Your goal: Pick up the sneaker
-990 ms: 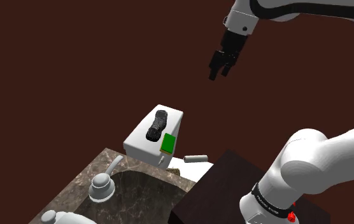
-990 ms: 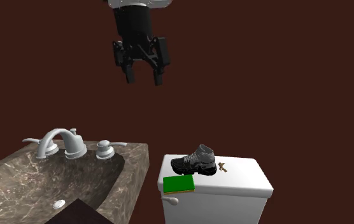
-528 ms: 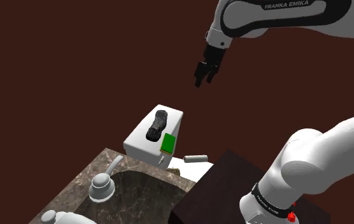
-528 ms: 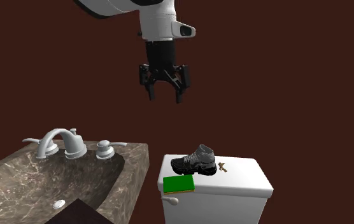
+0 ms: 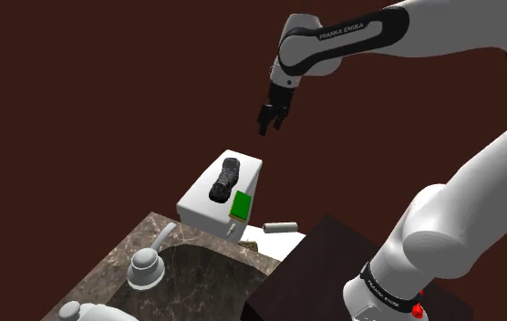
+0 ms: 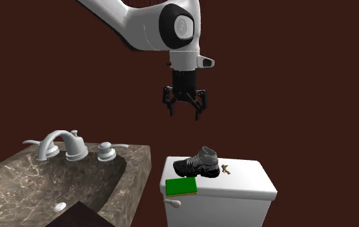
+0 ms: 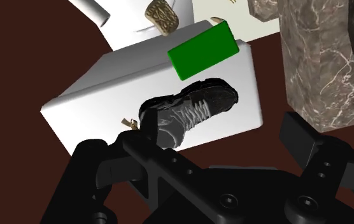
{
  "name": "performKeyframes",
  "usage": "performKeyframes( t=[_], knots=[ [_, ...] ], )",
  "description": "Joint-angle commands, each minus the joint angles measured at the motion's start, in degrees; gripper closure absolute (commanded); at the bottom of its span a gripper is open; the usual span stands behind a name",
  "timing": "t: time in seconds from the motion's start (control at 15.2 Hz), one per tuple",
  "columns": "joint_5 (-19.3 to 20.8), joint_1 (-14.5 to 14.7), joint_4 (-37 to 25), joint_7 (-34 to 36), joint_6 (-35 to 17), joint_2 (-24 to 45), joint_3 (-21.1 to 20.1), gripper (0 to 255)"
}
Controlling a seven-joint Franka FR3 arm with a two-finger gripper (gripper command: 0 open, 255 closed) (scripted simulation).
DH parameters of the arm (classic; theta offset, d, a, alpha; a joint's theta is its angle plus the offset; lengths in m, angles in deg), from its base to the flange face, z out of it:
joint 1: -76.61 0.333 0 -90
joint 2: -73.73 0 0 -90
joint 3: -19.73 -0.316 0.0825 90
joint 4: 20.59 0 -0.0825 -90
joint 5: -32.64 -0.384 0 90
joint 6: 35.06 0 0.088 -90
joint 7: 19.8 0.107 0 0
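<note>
The black gripper (image 6: pixel 184 111) hangs in the air high over the white toilet tank (image 6: pixel 249 186), its jaws apart and clasping nothing; the dark grey sneaker (image 6: pixel 199 164) sits upright on the tank's lid, well below the fingers and untouched; a green block (image 6: pixel 181 186) lies just beside it at the lid's near edge in the second exterior view; a small brown object (image 6: pixel 225 171) rests by its heel; a marble sink counter (image 6: pixel 10 184) with a faucet (image 6: pixel 59 143) stands left of the tank there.
</note>
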Motion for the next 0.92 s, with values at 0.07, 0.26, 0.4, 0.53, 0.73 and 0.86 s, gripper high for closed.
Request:
performKeyframes(
  t=[0.07,0.26,0.4,0.53,0.73,0.86],
  knots=[
    [-1.53,0.21,-3.34,-2.62,-2.8,6.83,0.66,0],
    [-3.27,0.13,-7.32,-5.31,-4.79,13.6,0.99,0],
    [-4.47,-0.07,-10.35,-7.05,-5.76,18.15,1.0,0],
    [-5.62,-0.39,-13.68,-8.69,-6.45,22.73,0.85,0],
    [-7.16,-1.05,-19.27,-10.88,-6.96,29.65,0.35,0],
    [-8.0,-1.56,-23.42,-12.14,-6.94,34.31,-0.1,0]
  ],
)
